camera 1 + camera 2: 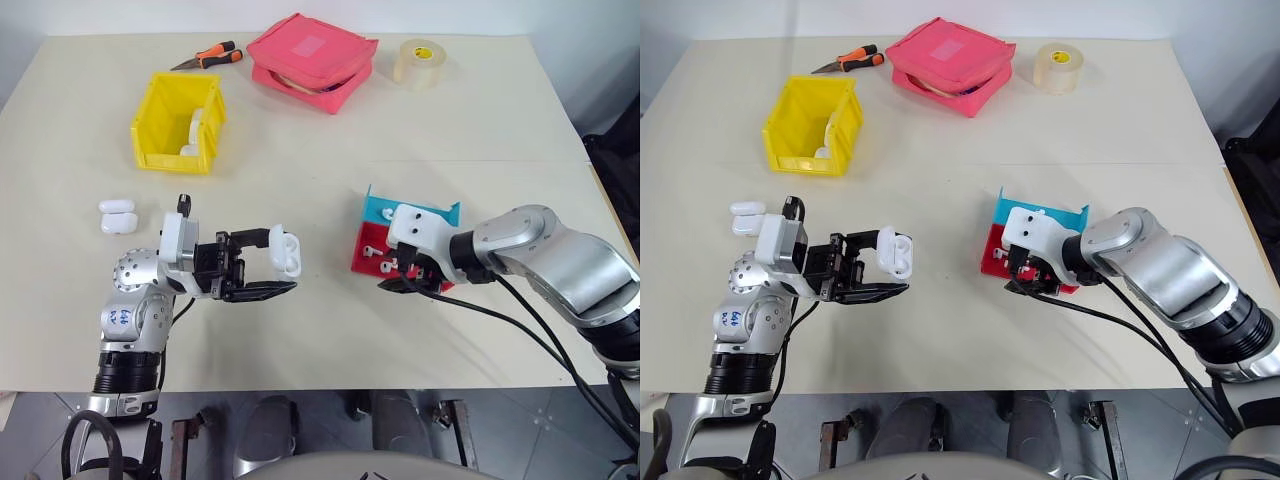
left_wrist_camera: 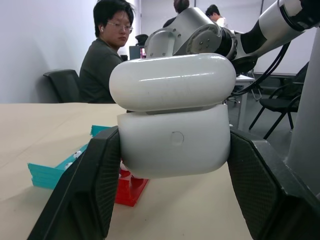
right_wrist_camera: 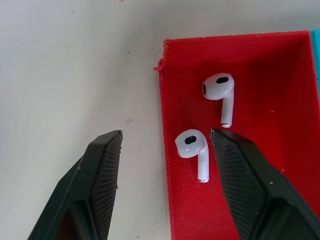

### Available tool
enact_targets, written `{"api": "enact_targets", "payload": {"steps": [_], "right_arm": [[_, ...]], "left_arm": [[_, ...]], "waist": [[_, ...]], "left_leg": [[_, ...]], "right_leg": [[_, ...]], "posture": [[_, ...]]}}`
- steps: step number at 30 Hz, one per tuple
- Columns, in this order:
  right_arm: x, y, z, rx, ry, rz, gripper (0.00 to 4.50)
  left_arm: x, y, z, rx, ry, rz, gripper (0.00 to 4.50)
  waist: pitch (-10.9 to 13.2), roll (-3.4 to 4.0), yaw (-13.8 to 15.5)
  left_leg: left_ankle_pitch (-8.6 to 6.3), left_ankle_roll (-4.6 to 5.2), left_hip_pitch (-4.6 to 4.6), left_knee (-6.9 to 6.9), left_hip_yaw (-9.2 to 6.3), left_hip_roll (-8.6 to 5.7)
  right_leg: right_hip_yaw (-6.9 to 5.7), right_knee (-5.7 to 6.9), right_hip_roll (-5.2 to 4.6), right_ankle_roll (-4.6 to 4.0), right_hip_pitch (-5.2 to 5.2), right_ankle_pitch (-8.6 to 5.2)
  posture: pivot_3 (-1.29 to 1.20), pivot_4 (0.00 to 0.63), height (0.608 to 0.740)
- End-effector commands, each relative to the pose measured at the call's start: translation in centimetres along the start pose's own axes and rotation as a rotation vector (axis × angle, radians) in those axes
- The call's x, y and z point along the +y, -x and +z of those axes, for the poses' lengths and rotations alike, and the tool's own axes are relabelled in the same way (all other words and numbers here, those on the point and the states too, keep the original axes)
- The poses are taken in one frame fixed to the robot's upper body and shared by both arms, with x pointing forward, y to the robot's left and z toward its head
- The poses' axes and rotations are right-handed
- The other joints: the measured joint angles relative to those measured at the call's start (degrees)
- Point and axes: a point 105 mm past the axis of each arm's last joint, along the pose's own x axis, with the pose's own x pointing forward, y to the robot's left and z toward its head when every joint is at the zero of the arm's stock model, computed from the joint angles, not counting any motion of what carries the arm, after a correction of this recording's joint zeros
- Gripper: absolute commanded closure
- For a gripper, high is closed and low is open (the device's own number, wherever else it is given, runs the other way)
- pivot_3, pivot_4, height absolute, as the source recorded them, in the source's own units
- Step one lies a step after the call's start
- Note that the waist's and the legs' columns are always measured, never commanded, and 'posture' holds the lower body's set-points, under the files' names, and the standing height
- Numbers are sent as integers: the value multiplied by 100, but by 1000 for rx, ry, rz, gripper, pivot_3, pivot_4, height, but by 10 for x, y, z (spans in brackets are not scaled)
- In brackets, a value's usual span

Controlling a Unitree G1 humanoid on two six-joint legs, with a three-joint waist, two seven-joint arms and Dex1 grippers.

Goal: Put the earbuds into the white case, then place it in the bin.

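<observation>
Farthest left of the left jaws (image 1: 262,262), one spare glossy white pebble-shaped case lies on the cream table (image 1: 330,330). Beyond those jaws stands the bright yellow plastic bin (image 1: 160,125), holding what looks like white cases already. The left jaws are clenched on the small glossy white rounded case (image 2: 174,122), held off the table with its hinged lid up.

To the right, the right jaws (image 3: 165,145) stand released over the flat red tray (image 3: 280,65), which holds two tiny glossy white earbuds (image 3: 192,146); a flat blue tray (image 1: 385,207) sits just behind it. One finger is over the table beside the tray wall, the other inside, with the nearer earbud between them.

The risk, I judge, lies here: closing could catch the tray wall instead of the earbud, or the slick bud could squirt out or jostle its neighbour. A clamped lid could also snap shut.
</observation>
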Motion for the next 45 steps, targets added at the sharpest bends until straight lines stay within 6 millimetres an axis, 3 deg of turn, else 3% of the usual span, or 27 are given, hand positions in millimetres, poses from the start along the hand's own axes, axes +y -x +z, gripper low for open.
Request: {"api": "enact_targets", "payload": {"steps": [1,28,31,36,45], "right_arm": [[-3,1,7,-14,42,-9,1598],[-3,-11,-1,24,35,12,1598],[-3,-12,-2,28,35,16,2219],[-3,-14,-1,22,34,17,3934],[-5,-8,3,-8,40,-1,4056]], "left_arm": [[-3,-2,10,-20,-51,-12,1707],[-3,-2,11,-15,-61,7,1707],[-2,-1,11,-15,-63,10,1707],[-1,-1,11,-15,-66,13,1707],[-2,-1,11,-18,-64,13,1707]], "waist": [[0,0,-2],[0,1,-29],[0,1,-30],[0,1,-34],[0,1,-97]], "left_leg": [[0,0,0,0,0,0],[0,0,0,0,-1,1],[0,0,0,0,-1,1],[0,0,0,0,-1,1],[0,0,0,0,-2,1]], "right_leg": [[0,0,0,0,0,0],[-1,0,0,0,0,0],[-1,0,0,0,0,0],[-1,0,0,0,-1,0],[-2,0,0,0,0,0]], "posture": [[0,150,740],[0,150,740],[0,150,740],[0,150,740],[0,150,740]]}}
